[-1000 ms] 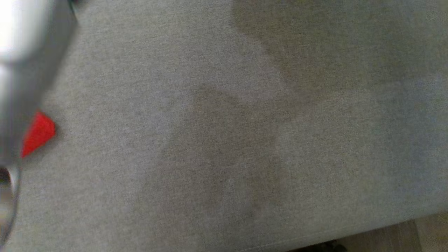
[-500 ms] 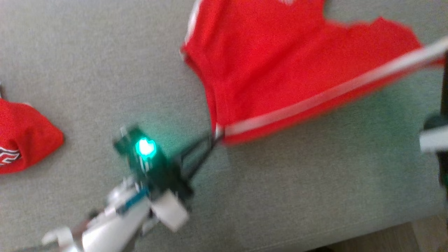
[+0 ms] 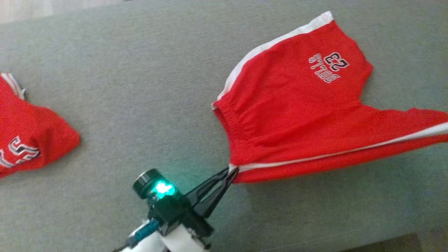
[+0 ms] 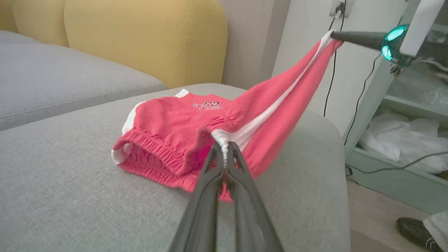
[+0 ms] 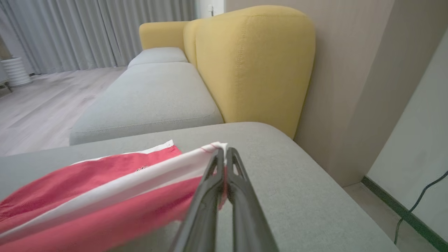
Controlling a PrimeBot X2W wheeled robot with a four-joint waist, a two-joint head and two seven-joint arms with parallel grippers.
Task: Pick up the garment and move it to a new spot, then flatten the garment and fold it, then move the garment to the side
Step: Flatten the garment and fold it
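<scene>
The left gripper (image 3: 231, 172) is clamping the shorts (image 3: 290, 115) at the waistband corner; the right gripper (image 5: 224, 154) is clamping the hem end. The shorts are lying partly on the cushion (image 3: 122, 87), stretched taut (thin pinches), so extra pull is risking a slipped corner.

1. "BULLS" and the number "23", in white dark-edged characters, stand on one leg of the red shorts (image 3: 287, 115), upside down in the head view.
2. The white-and-black lettering on the second red garment (image 3: 38, 136) is cut off and unreadable.
</scene>
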